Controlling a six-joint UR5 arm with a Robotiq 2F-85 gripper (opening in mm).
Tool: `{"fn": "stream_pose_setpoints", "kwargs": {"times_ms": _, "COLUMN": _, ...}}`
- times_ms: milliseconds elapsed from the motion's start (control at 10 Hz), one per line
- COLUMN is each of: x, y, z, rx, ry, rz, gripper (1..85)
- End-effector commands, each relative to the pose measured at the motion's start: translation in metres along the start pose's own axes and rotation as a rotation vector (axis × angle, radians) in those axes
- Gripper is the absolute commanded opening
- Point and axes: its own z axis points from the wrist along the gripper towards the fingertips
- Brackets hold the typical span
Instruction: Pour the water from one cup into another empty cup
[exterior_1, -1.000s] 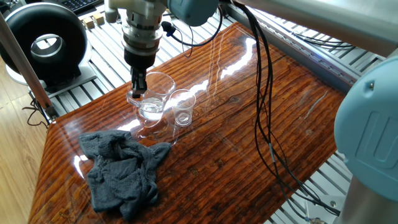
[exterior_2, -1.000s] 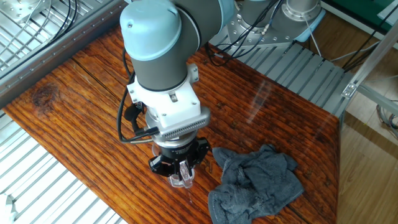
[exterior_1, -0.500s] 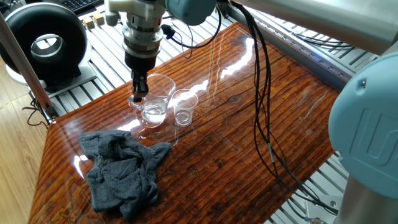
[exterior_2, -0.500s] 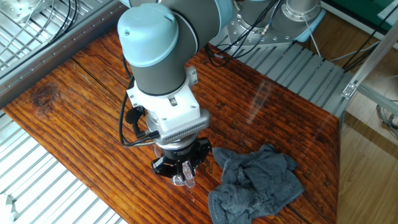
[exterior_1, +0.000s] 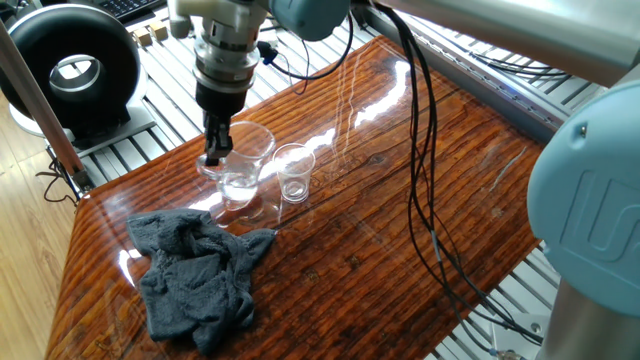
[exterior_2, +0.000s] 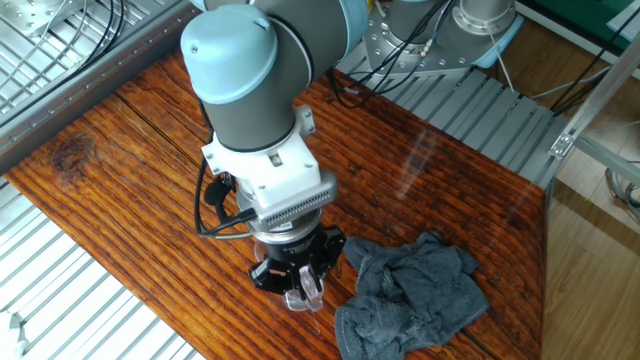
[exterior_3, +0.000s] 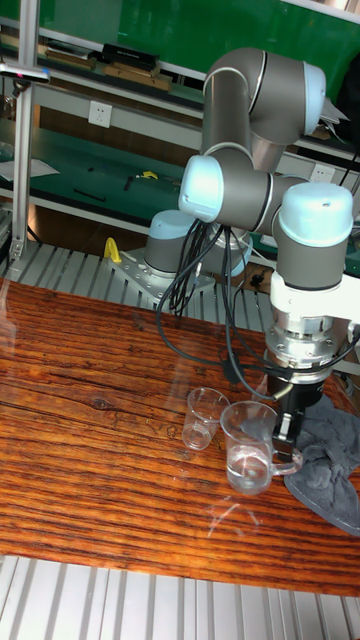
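Glass mug (exterior_3: 250, 450) holding water (exterior_3: 245, 466): we see the gripper (exterior_3: 289, 426) clamped on its handle, small tumbler (exterior_3: 203, 416) just beside.

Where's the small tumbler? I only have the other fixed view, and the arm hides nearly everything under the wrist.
Observer: From the first fixed view, the tumbler stands upright on the table right beside the mug, on the side away from the fingers.
Operator: Which one has the water?
Observer: The mug. The tall view shows a shallow layer of water at its bottom. The tumbler looks empty.
Operator: How's the grasp?
Observer: The fingers come straight down and are shut on the mug's handle. The mug looks roughly upright, so nothing is pouring yet.
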Motion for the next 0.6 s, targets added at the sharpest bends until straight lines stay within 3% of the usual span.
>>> {"fn": "stream_pose_setpoints", "kwargs": {"times_ms": 0, "x": -0.0118, "y": -0.0054, "z": -0.0001, "rx": 0.014, "ry": -0.050, "rz": -0.023, "gripper": 19.3}}
{"fn": "stream_pose_setpoints", "kwargs": {"times_ms": 300, "x": -0.0032, "y": -0.0016, "z": 0.0008, "rx": 0.018, "ry": -0.009, "rz": -0.018, "gripper": 19.7}}
{"fn": "stream_pose_setpoints", "kwargs": {"times_ms": 500, "x": -0.0085, "y": 0.0007, "z": 0.0007, "rx": 0.014, "ry": -0.026, "rz": -0.038, "gripper": 22.7}}
